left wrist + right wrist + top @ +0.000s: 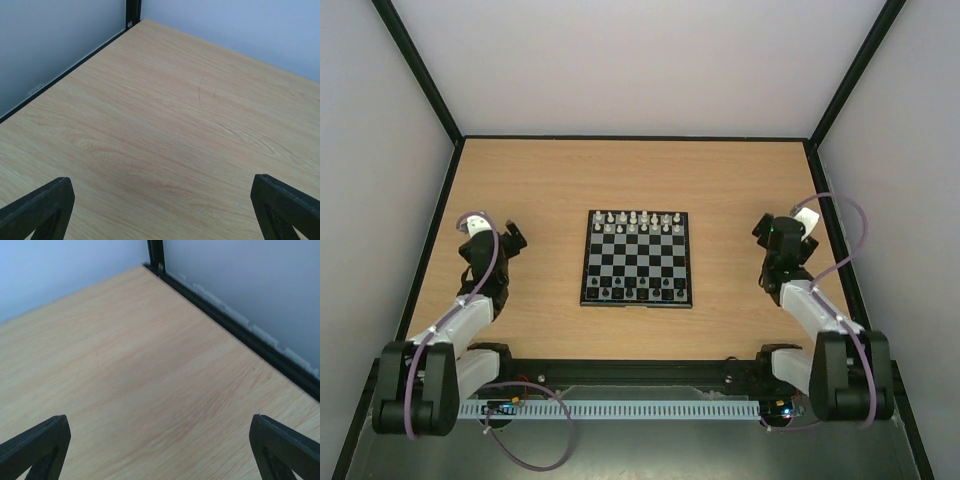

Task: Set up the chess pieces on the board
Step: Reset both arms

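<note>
The board (638, 258) lies in the middle of the wooden table (550, 180) in the top view. White chess pieces (638, 220) stand in two rows along its far edge and black chess pieces (636, 291) along its near edge. My left gripper (510, 236) is open and empty, well left of the board. My right gripper (763, 228) is open and empty, well right of it. In both wrist views only bare wood lies between the spread fingers (37, 210) (285, 450); board and pieces are out of those views.
Grey walls with black frame posts (133, 11) (156, 254) close the table on three sides. A black rail (240, 332) runs along the right wall's foot. The arm bases and a black bar (630, 372) sit along the near edge.
</note>
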You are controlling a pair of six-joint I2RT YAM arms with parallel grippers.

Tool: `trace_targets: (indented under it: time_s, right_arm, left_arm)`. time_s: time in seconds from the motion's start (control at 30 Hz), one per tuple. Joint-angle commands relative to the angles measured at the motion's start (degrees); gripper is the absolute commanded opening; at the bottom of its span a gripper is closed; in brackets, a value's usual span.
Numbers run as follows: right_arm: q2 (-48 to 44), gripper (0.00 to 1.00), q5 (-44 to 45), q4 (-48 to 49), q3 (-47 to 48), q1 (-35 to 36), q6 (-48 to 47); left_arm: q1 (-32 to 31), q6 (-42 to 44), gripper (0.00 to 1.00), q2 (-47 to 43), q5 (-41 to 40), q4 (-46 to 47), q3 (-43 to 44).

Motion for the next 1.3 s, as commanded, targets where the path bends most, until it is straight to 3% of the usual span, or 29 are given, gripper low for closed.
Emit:
trace_targets:
  time_s: [0.0, 0.2, 0.3, 0.5, 0.7, 0.77, 1.13, 1.27]
  right_arm:
    - [7.7, 0.99, 0.5, 21.2, -6.9, -0.3, -2.2]
    - [14.2, 0.99, -2.2, 32.8, -9.4, -0.3, -2.8]
    - [18.5, 0.99, -3.8, 40.7, -11.8, -0.3, -3.7]
    - [19.5, 0.99, -8.9, 40.1, -11.3, 0.2, -6.5]
    - [24.6, 0.99, -12.7, 53.0, -15.2, 2.4, -11.5]
    - [24.1, 0.99, -15.8, 48.5, -13.4, 2.2, -12.4]
    - [24.3, 0.99, -17.1, 48.5, -13.3, 2.0, -12.8]
    - [24.3, 0.99, -17.2, 48.6, -13.4, 2.0, -12.7]
  left_arm:
    - [3.0, 5.6, 1.00, 4.0, 5.3, 15.1, -1.4]
    - [4.4, 5.7, 0.99, 14.5, 7.5, 28.1, -2.7]
    - [4.9, 6.1, 0.99, 16.8, 8.4, 29.7, -1.7]
    - [6.1, 6.5, 0.99, 19.2, 8.7, 31.0, -0.3]
    - [6.3, 6.8, 1.00, 18.8, 7.6, 33.3, -1.5]
    - [6.3, 7.0, 1.00, 19.1, 7.6, 33.7, -1.4]
    - [5.9, 7.5, 1.00, 20.4, 5.8, 39.7, -3.7]
    - [4.1, 7.8, 1.00, 20.2, 1.6, 41.5, -4.8]
